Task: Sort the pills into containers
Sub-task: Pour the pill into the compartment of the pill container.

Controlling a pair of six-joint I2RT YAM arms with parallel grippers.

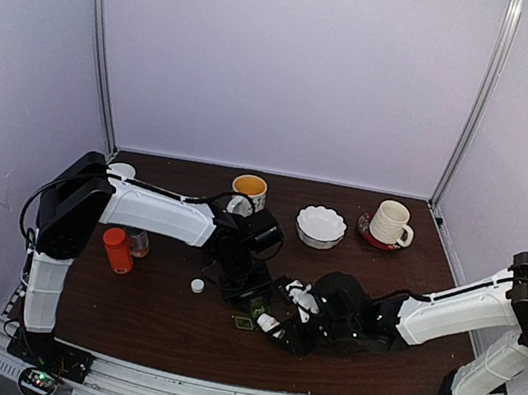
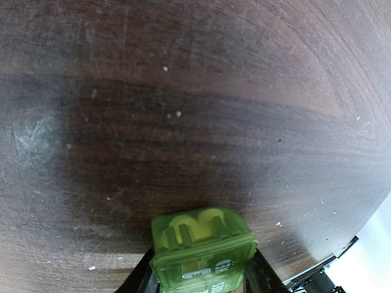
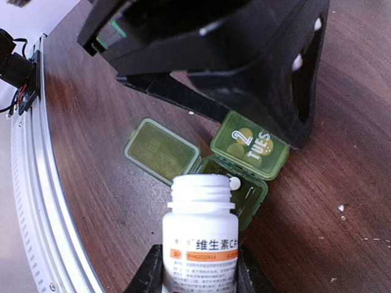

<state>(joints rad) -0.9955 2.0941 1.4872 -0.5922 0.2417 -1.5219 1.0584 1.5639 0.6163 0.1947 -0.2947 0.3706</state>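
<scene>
The green pill box [image 3: 241, 174] lies on the table with one lid [image 3: 162, 149] flipped open and a closed lid marked "2 TUES" [image 3: 250, 144]. My left gripper [image 2: 201, 276] is shut on one end of the pill box [image 2: 201, 247], its dark fingers [image 2: 142, 278] pressing both sides. My right gripper [image 3: 200, 278] is shut on a white, uncapped pill bottle [image 3: 200, 238], tipped with its mouth over the open compartment. One white pill [image 3: 235, 182] lies in that compartment. From above, the two grippers [image 1: 250, 292] [image 1: 287, 331] meet at the box [image 1: 245, 321].
A white bottle cap [image 1: 196, 286] lies left of the box. A red bottle [image 1: 117, 249] and a brown bottle [image 1: 140, 243] stand at the left. Two mugs [image 1: 250, 190] [image 1: 389, 224] and a white bowl [image 1: 321, 225] line the back. The metal table rail [image 3: 36, 201] runs close by.
</scene>
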